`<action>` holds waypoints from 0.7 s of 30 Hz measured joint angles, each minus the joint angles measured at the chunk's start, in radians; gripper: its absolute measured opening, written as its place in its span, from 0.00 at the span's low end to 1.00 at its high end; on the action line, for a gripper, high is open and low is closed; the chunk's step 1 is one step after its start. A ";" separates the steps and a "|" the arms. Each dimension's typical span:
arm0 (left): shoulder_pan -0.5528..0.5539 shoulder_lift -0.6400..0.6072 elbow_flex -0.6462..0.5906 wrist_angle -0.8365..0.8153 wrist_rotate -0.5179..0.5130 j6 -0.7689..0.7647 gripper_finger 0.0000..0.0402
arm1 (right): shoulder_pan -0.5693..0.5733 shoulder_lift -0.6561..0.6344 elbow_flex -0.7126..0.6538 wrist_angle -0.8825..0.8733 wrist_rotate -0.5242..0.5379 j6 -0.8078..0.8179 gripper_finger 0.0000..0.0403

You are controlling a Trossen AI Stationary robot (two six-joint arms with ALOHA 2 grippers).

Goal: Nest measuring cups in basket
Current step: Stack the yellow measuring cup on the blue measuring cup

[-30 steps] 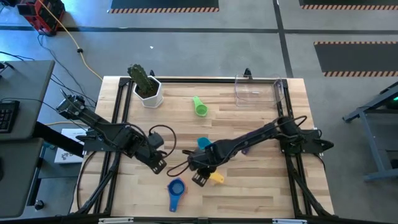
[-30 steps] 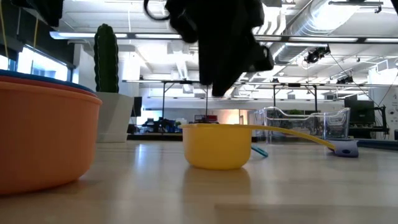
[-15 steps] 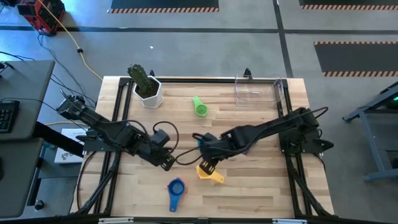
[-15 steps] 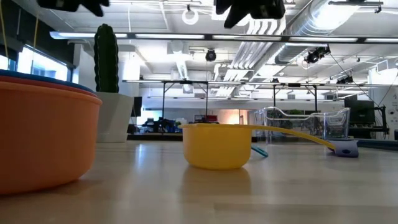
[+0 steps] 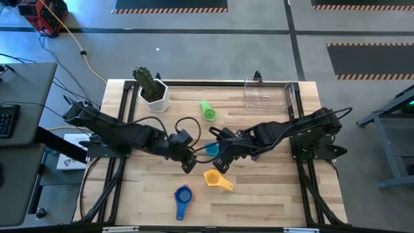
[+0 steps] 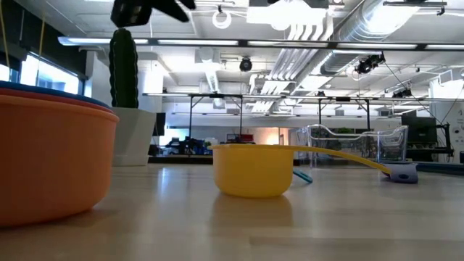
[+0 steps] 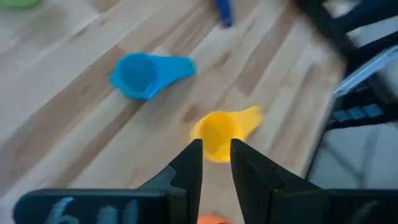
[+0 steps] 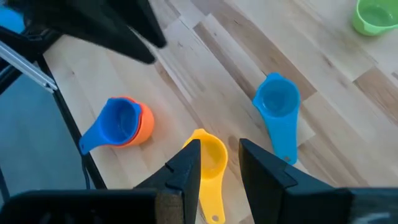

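A yellow cup [image 5: 217, 179] stands upright on the table near the front middle; it also shows in the low view [image 6: 254, 170]. My left gripper [image 5: 187, 162] hovers just left of it, open, the cup beyond its fingertips [image 7: 217, 134]. My right gripper [image 5: 223, 162] hangs open above and just beyond the cup, also seen past its fingers [image 8: 208, 158]. A blue cup sits nested in an orange cup [image 5: 183, 194]. A teal cup [image 5: 210, 150] and a green cup [image 5: 207, 111] lie farther back. The clear basket [image 5: 268, 94] stands at the far right.
A white pot with a green plant [image 5: 152, 90] stands at the far left corner. A purple cup [image 6: 404, 172] lies under my right arm. Black frame rails run along the table's left and right edges. Bare wood lies at the front right.
My right gripper has risen clear of the yellow cup and drawn back toward the table's right and far side. My left gripper has swung toward the table's right, closer to the yellow cup, and turned. The cups have stayed where they were.
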 joint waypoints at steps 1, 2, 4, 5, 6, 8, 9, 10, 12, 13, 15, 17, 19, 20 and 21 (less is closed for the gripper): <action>0.006 0.006 -0.003 -0.007 0.002 0.017 0.18 | 0.000 0.000 0.000 -0.003 0.000 0.000 0.25; 0.014 0.020 -0.002 0.024 0.005 0.033 0.18 | 0.000 0.000 0.000 -0.007 0.000 0.000 0.25; 0.030 0.036 0.000 0.052 0.022 0.058 0.18 | 0.000 0.000 0.000 -0.006 0.001 0.000 0.25; 0.036 0.045 -0.002 0.046 0.023 0.067 0.18 | 0.000 -0.001 -0.001 -0.007 0.003 0.000 0.25; 0.044 0.057 -0.002 0.078 0.026 0.073 0.18 | 0.000 -0.001 -0.001 -0.010 0.008 0.000 0.25; 0.055 0.078 0.000 0.091 0.029 0.089 0.18 | 0.000 0.000 -0.001 -0.024 0.019 0.000 0.25; 0.060 0.089 -0.003 0.086 0.029 0.097 0.18 | 0.000 -0.001 -0.002 -0.020 0.023 0.000 0.25; 0.064 0.102 -0.002 0.114 0.035 0.105 0.18 | 0.000 -0.001 -0.002 -0.026 0.023 0.004 0.25; 0.073 0.123 0.000 0.120 0.053 0.112 0.18 | 0.000 0.000 -0.003 -0.045 0.026 0.014 0.25; 0.078 0.135 -0.002 0.121 0.066 0.116 0.18 | 0.000 0.000 -0.003 -0.044 0.032 0.016 0.25; 0.079 0.166 0.001 0.160 0.097 0.118 0.18 | 0.000 0.000 -0.003 -0.065 0.041 0.016 0.25; 0.083 0.190 -0.003 0.158 0.125 0.118 0.18 | 0.000 0.000 -0.003 -0.067 0.046 0.016 0.25; 0.082 0.221 0.001 0.196 0.153 0.116 0.18 | 0.000 0.000 -0.003 -0.082 0.047 0.016 0.25; 0.082 0.229 -0.001 0.183 0.165 0.116 0.18 | 0.000 0.000 -0.003 -0.081 0.050 0.016 0.25; 0.082 0.244 -0.002 0.189 0.181 0.116 0.18 | 0.000 0.000 -0.003 -0.082 0.057 0.016 0.25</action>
